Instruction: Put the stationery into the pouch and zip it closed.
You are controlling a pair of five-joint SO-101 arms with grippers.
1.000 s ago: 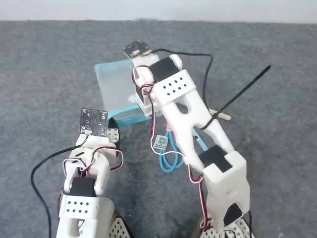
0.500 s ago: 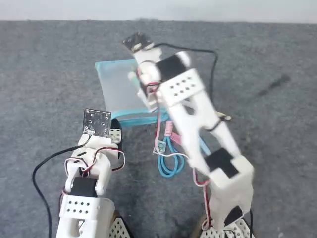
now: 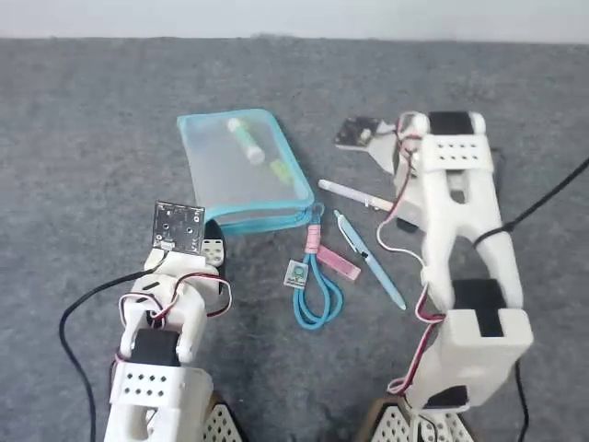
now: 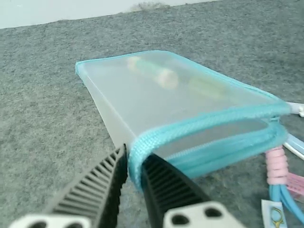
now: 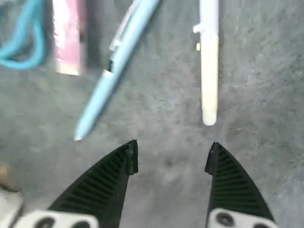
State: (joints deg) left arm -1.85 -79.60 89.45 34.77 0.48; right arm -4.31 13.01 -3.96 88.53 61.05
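A translucent teal pouch point(image 3: 241, 175) lies flat with a green-and-white stick point(image 3: 250, 142) inside. My left gripper point(image 4: 134, 172) is shut on the pouch's point(image 4: 180, 95) near corner, pinching the teal zip hem. On the carpet to the pouch's right lie a white pen point(image 3: 354, 194), a blue pen point(image 3: 369, 259) and a pink eraser point(image 3: 333, 261). My right gripper point(image 5: 172, 159) hangs open just above the carpet, short of the white pen's point(image 5: 209, 61) end, with the blue pen point(image 5: 118, 61) beside it and nothing between its fingers.
A blue cord loop point(image 3: 317, 293) with a small tag point(image 3: 296, 273) trails from the pouch's zip end. The right arm point(image 3: 456, 198) stands over the carpet right of the pens. Grey carpet point(image 3: 101, 120) covers the whole table.
The right arm has swung from above the pouch over to the right, stopping by the pens. The pouch and the stick inside it are now uncovered. The left arm has kept still.
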